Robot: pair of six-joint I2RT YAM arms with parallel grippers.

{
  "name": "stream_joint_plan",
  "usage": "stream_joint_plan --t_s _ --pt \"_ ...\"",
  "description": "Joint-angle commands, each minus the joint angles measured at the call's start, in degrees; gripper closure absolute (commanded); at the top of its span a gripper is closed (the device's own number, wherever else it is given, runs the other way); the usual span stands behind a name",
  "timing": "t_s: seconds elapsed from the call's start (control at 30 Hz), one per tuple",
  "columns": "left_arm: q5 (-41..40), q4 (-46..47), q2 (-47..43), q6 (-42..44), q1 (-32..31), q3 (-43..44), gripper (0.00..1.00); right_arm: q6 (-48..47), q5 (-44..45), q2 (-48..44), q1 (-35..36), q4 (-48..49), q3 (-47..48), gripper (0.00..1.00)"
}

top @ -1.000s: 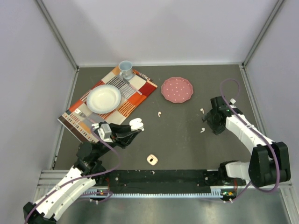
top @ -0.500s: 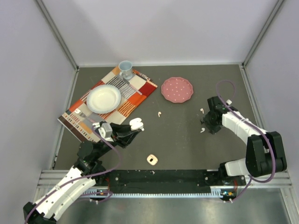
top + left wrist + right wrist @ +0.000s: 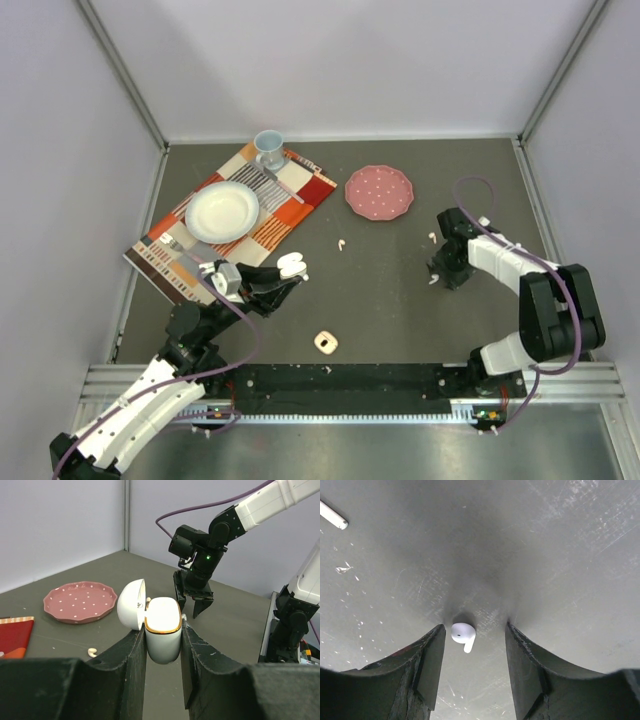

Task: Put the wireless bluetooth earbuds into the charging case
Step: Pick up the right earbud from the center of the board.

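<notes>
My left gripper [image 3: 287, 271] [image 3: 163, 642] is shut on the white, gold-rimmed charging case [image 3: 292, 265] [image 3: 163, 630] and holds it above the table with its lid swung open. My right gripper [image 3: 438, 274] [image 3: 474, 628] points down at the table, open. One white earbud [image 3: 463, 634] [image 3: 434, 279] lies on the table between its fingers, close to the left finger and apart from the right one. Another earbud [image 3: 341, 243] [image 3: 92, 652] lies mid-table, and a third [image 3: 433, 236] sits just behind the right gripper.
A small peach case [image 3: 326, 342] lies near the front edge. A pink dotted plate [image 3: 379, 192] sits at the back. A striped placemat [image 3: 290, 215] at the left carries a white bowl [image 3: 222, 211] and a blue cup [image 3: 268, 150]. Walls enclose the table.
The right gripper has shifted slightly left and its fingers have narrowed around the earbud on the table. The left gripper and the case have not moved.
</notes>
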Motion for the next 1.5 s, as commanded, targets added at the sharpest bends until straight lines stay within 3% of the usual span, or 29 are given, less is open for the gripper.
stream_joint_plan --t_s 0.0,0.2,0.77,0.83,1.43,1.47 --pt "-0.9 2.0 -0.4 0.8 -0.2 1.2 1.0 0.5 0.9 2.0 0.8 1.6 2.6 0.5" --pt "-0.9 1.6 -0.4 1.0 -0.2 1.5 1.0 0.7 0.3 3.8 0.8 2.0 2.6 0.55" --pt "-1.1 1.3 -0.4 1.1 -0.1 1.5 1.0 2.1 -0.8 4.3 2.6 3.6 2.2 0.55" --pt "-1.2 1.2 -0.4 1.2 -0.2 1.5 1.0 2.6 -0.7 4.6 2.8 3.7 2.2 0.61" --pt "-1.5 0.6 -0.4 1.3 -0.2 1.8 1.0 2.9 0.4 5.6 3.0 4.4 1.3 0.7" --pt "-1.4 0.5 -0.4 1.4 -0.2 1.8 1.0 2.8 0.5 5.6 2.9 4.5 1.2 0.76"
